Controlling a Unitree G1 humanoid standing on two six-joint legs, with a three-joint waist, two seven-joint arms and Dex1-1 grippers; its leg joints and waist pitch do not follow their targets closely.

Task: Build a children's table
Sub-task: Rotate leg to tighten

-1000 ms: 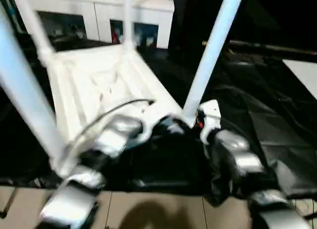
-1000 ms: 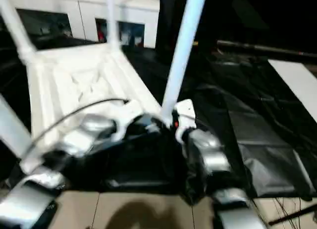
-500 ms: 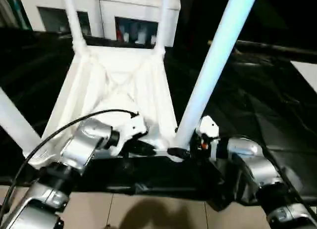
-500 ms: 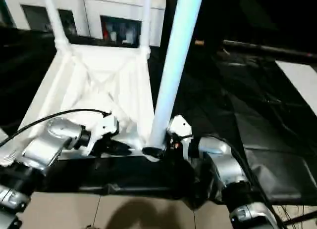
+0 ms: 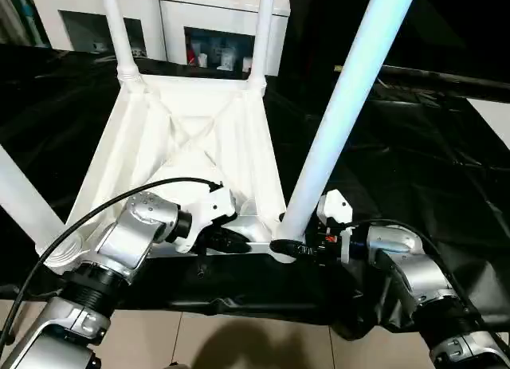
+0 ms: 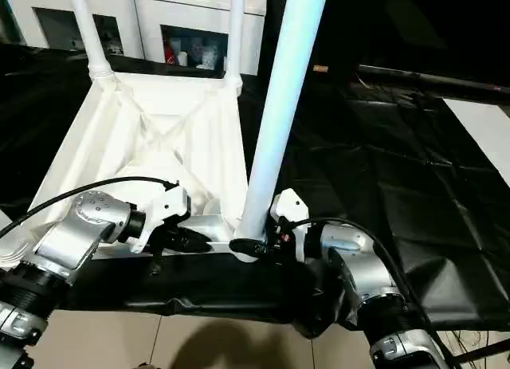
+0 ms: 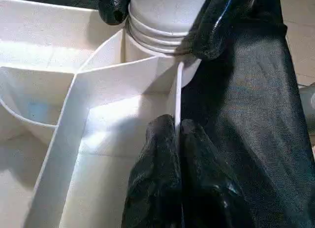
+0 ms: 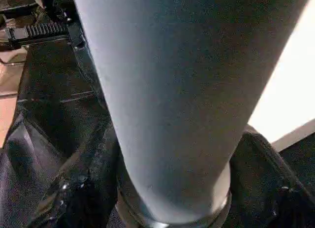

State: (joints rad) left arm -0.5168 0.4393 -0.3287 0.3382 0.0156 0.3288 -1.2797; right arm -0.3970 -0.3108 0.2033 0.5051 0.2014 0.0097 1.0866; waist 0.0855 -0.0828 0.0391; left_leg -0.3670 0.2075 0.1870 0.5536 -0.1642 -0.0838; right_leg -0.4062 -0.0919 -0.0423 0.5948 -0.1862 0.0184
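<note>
On the black-draped work table [image 5: 414, 146] the children's table [image 5: 191, 146] lies upside down, ribbed underside up, its near edge at the work table's front edge, with all four tubular legs standing in the rounded corner sockets. The step in hand looks like seating the near right leg [image 5: 343, 122]: the right gripper [image 5: 288, 247] has its fingers on either side of the leg's base at the collar, though whether they truly clamp it I cannot tell. The left gripper [image 7: 176, 139] has its fingers pressed together, pinching the thin rim wall just beside that socket to steady the top. Next, I judge, the leg wants a firm twist or push home, then the table must be turned upright. The plastic is smooth, glossy white; the ribs are thin and stiff; the drape is crinkled and shiny. A white cabinet [image 5: 159, 10] stands behind.
</note>
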